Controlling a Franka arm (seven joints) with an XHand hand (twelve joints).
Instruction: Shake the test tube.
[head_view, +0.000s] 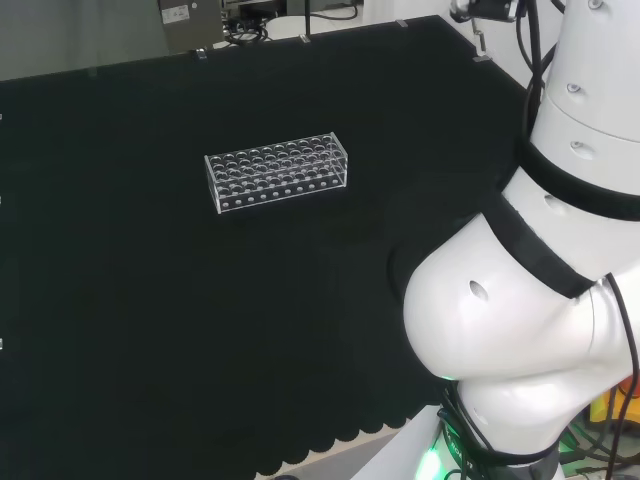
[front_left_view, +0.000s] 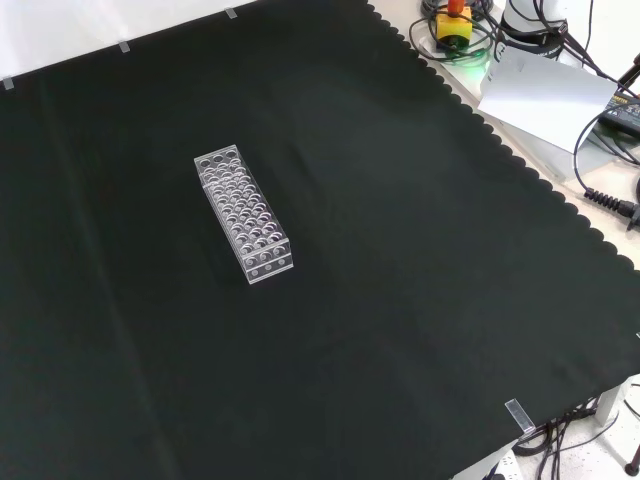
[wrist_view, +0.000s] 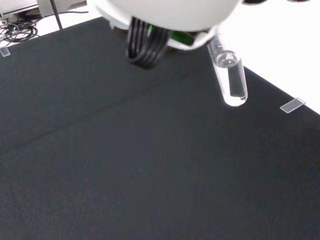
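Up off the cloth, in the wrist view, I've got the test tube (wrist_view: 230, 75) hanging clear of everything, round end pointing away from the palm, w/ nothing under it but black cloth (wrist_view: 125, 165). My guess is it's carried high and well away from the rack so there's room to shake it w/o knocking anything. Can't tell how the hand is closed on it: the tube's top runs up behind a blurred white part of the hand (wrist_view: 165, 12), and no fingers show, so grip state is unknown to me.

Tube is clear, smooth, cylindrical, rounded bottom; looks like some clear liquid inside w/ a bubble or meniscus near the upper part, but I wouldn't swear to it.

Rack (head_view: 277, 175) in head view sits alone mid-bench: clear plastic block, rows of round holes, appears empty. Front view has the same rack, lying diagonal. Cloth is matte, lightly creased, scalloped at the edge. Shake itself I judge as about due.
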